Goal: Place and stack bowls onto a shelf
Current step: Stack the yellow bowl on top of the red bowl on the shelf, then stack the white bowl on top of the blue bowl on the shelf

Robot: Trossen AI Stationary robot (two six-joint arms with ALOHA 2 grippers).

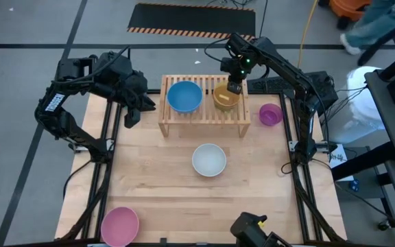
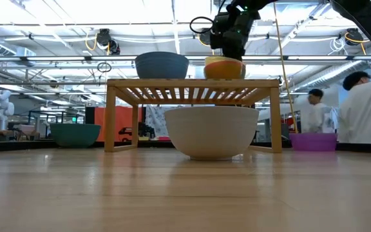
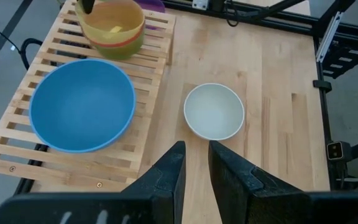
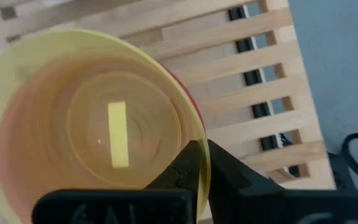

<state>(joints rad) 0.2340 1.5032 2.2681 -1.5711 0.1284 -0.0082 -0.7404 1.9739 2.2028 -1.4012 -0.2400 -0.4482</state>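
Note:
The light-wood shelf [image 1: 204,118] stands at the table's far middle. On its slats sit the blue bowl [image 1: 184,96] and the yellow bowl [image 1: 224,99], nested in the red bowl [image 2: 225,71], of which only a band shows. My right gripper [image 1: 234,86] is above the yellow bowl's far rim, shut on it. The white bowl [image 1: 209,159] rests on the table in front of the shelf. The purple bowl [image 1: 271,114] is to the shelf's right, the pink bowl [image 1: 120,225] at the near left corner, and the teal bowl [image 2: 75,134] far left. My left gripper [image 3: 196,163] hovers left of the shelf, narrowly open. The green bowl is under the red bowl. My right gripper pinches the yellow bowl's rim [image 4: 199,140] at its far side, one finger inside the bowl and one outside. The fingers come from above, pointing down. The bowl sits upright in the red bowl [image 4: 193,99] on the shelf.
The left arm [image 1: 81,89] reaches over the table's far left corner. Bare slats show at the shelf's right end [image 1: 242,103]. Bare wood lies between the white and pink bowls. People in white coats [image 2: 366,109] stand beyond the table.

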